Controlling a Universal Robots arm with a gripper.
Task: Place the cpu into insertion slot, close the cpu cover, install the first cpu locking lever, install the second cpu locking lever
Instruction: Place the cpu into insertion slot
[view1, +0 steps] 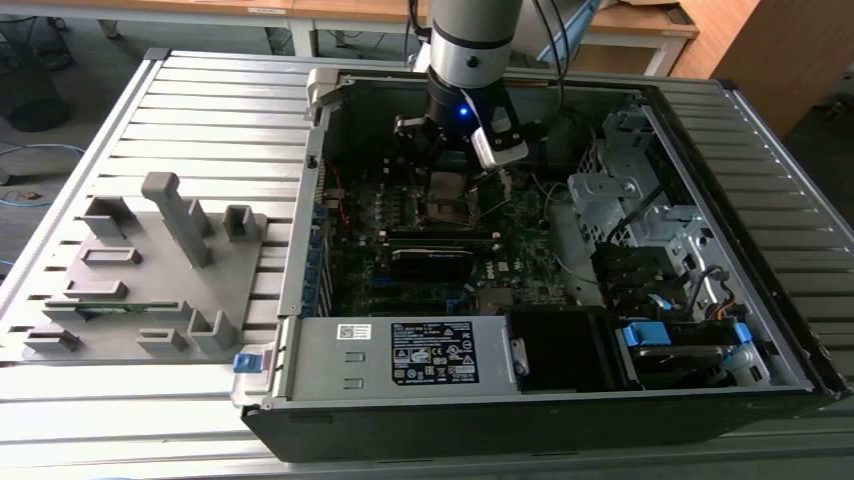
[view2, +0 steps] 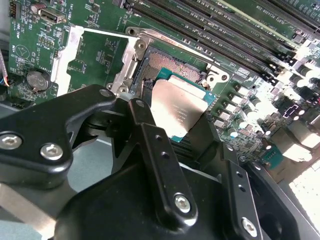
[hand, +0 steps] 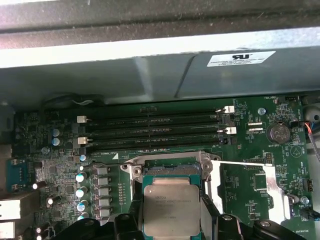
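Arm first: we see it reach almost straight down from the exterior view's upper edge into the open computer case, which rests on the slatted grey worktop. Its wrist points down at the motherboard, and the tool hangs over the board near the far wall of the case. In both wrist views we find the tool closed to the chip's width, its black fingers pressed on two opposite edges of the cpu, whose metal top faces up. The cpu sits level over the insertion slot and hides most of its centre; a strip of the pin field shows past one edge. We cannot tell whether the chip rests in the slot or hangs just above it. The cpu cover is swung open, away from the slot, and lies just beside it. Long black memory slots run near another side of the slot. Well apart, at the exterior view's left, a grey fixture tray with upright pegs lies on the worktop
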